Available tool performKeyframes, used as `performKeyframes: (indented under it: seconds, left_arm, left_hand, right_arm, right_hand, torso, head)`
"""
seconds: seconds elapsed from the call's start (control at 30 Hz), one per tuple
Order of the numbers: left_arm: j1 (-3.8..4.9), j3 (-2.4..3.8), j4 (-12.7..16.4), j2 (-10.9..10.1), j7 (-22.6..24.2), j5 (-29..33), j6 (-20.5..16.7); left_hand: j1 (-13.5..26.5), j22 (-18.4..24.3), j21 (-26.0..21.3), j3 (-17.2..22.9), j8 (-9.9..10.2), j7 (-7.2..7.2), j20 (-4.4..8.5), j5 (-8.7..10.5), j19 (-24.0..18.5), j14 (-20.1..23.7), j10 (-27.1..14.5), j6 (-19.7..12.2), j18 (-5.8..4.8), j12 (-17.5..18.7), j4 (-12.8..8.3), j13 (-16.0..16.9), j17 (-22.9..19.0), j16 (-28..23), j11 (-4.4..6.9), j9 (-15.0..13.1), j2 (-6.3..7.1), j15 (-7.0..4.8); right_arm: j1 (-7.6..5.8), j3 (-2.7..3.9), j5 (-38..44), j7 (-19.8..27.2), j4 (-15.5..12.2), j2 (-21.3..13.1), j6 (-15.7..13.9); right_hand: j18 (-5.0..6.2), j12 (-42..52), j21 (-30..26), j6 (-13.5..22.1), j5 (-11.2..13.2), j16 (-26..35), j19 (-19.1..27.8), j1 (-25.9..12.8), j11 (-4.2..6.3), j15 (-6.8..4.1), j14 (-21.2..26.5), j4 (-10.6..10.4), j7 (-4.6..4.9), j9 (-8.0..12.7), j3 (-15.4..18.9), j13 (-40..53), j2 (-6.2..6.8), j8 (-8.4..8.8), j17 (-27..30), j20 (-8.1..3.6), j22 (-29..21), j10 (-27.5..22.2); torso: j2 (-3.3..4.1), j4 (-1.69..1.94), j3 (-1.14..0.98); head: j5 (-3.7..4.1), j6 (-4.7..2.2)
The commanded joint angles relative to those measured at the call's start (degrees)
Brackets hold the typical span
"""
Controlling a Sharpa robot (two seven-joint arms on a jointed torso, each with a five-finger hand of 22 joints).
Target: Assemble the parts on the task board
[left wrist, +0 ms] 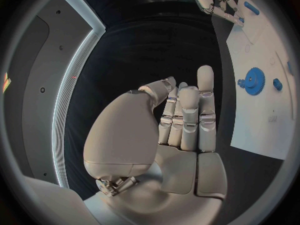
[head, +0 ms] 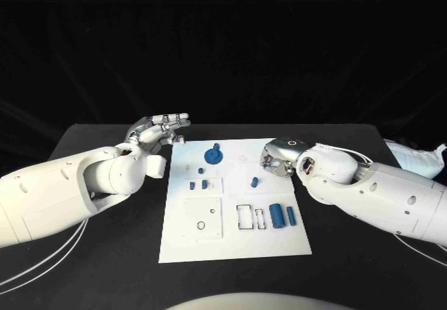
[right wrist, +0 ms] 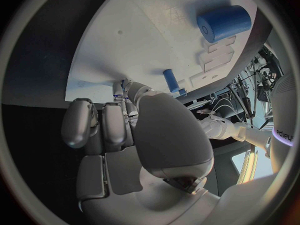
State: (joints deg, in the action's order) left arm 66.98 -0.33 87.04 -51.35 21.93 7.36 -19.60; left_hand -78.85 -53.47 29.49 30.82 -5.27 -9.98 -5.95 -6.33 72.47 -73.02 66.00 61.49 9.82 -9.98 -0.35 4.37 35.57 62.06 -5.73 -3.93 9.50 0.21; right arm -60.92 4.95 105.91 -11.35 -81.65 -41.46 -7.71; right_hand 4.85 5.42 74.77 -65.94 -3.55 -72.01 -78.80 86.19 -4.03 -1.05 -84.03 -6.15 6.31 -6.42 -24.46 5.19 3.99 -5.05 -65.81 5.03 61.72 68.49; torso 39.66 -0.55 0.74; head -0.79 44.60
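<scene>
The white task board (head: 233,239) lies in the middle of the table. A blue gear (head: 213,155) sits near its far edge, also the gear (left wrist: 254,80) in the left wrist view. Small blue pieces (head: 192,185) stand left of centre and a short blue peg (head: 253,183) stands mid-board. A thick blue cylinder (head: 276,215) and a slim blue bar (head: 291,216) lie at the right. My left hand (head: 163,129) hovers off the board's far left corner, fingers straight and holding nothing. My right hand (head: 278,161) sits over the far right edge, fingers curled in, a small blue piece visible in them.
Rectangular cut-outs (head: 244,216) lie beside the cylinder and a raised square plate (head: 202,219) with a hole takes up the board's near left part. Bare black table (head: 354,258) surrounds the board. White cloth (head: 419,158) lies at the far right edge.
</scene>
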Motion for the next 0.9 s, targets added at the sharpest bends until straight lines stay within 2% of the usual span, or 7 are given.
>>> performKeyframes:
  seconds: [0.03,0.27,0.43,0.67,0.9]
  left_arm:
    - [0.04,0.02,0.18,-0.01,0.37,0.32,1.03]
    - [0.03,0.01,0.08,-0.16,0.18,0.17,1.12]
    - [0.03,0.01,0.01,-0.24,0.02,0.02,1.22]
    - [0.02,0.00,-0.04,-0.38,-0.15,-0.05,1.29]
    - [0.02,-0.01,-0.11,-0.32,-0.24,-0.06,1.42]
  left_hand:
    - [-0.51,0.08,-0.35,-0.20,-0.37,0.24,0.08,0.12,-0.19,0.48,-0.24,-0.05,0.65,-0.39,-0.40,0.08,-0.12,-0.38,0.26,-0.03,-0.34,0.11]
    - [-0.60,0.12,-0.39,-0.27,-0.35,0.18,0.09,0.12,-0.18,0.54,-0.36,-0.14,0.64,-0.43,-0.53,0.06,-0.27,-0.44,0.21,-0.01,-0.34,0.12]
    - [-0.63,0.15,-0.41,-0.32,-0.32,0.14,0.09,0.12,-0.17,0.57,-0.44,-0.22,0.63,-0.45,-0.60,0.05,-0.33,-0.45,0.18,0.01,-0.35,0.14]
    - [-0.65,0.19,-0.46,-0.40,-0.28,0.06,0.08,0.12,-0.17,0.65,-0.60,-0.35,0.62,-0.48,-0.67,0.02,-0.48,-0.51,0.11,0.03,-0.37,0.17]
    - [-0.65,0.21,-0.48,-0.44,-0.26,0.02,0.08,0.12,-0.17,0.71,-0.67,-0.42,0.61,-0.49,-0.71,0.01,-0.61,-0.56,0.08,0.05,-0.38,0.20]
  right_arm:
    - [0.60,-0.51,2.38,-0.96,-0.25,0.01,2.23]
    - [0.60,-0.46,3.37,-1.98,-1.47,-0.59,-2.48]
    - [0.57,0.35,2.66,-2.30,-3.45,-1.86,-5.07]
    - [0.32,1.70,0.29,-2.82,-8.22,-4.85,-5.91]
    - [0.75,2.08,-1.36,-2.66,-13.62,-5.84,-6.43]
  right_hand:
    - [0.53,-0.18,0.20,-0.47,0.34,-0.14,-0.29,-0.10,1.12,-0.35,-2.30,0.36,0.15,-0.17,-0.38,-0.16,-0.70,-0.11,0.01,-0.29,0.16,1.78]
    - [0.48,-0.46,0.35,-0.56,0.46,-0.15,-0.44,-0.47,1.01,-0.34,-2.33,0.89,0.30,-0.29,-0.89,-0.34,-0.63,0.01,0.05,-0.31,0.40,2.09]
    - [0.46,-0.54,0.41,-0.63,0.50,-0.15,-0.50,-0.70,0.95,-0.32,-2.33,1.05,0.37,-0.35,-1.03,-0.39,-0.51,0.04,0.09,-0.31,0.49,2.25]
    - [0.44,-0.69,0.48,-0.78,0.50,-0.19,-0.57,-1.00,0.85,-0.29,-2.34,1.37,0.48,-0.45,-1.37,-0.49,-0.42,0.08,0.08,-0.29,0.59,2.54]
    - [0.42,-0.81,0.56,-0.82,0.49,-0.25,-0.64,-1.18,0.74,-0.25,-2.34,1.58,0.61,-0.51,-1.65,-0.57,-0.41,0.14,0.05,-0.27,0.71,2.71]
  torso:
    - [-0.03,-0.04,-0.03]
    - [-0.07,-0.04,-0.01]
    - [-0.14,-0.09,-0.02]
    - [-0.07,-0.10,0.03]
    - [-0.01,-0.03,-0.03]
  head:
    - [-0.05,0.13]
    - [-0.07,0.16]
    - [-0.10,0.11]
    - [-0.19,0.16]
    - [-0.58,0.13]
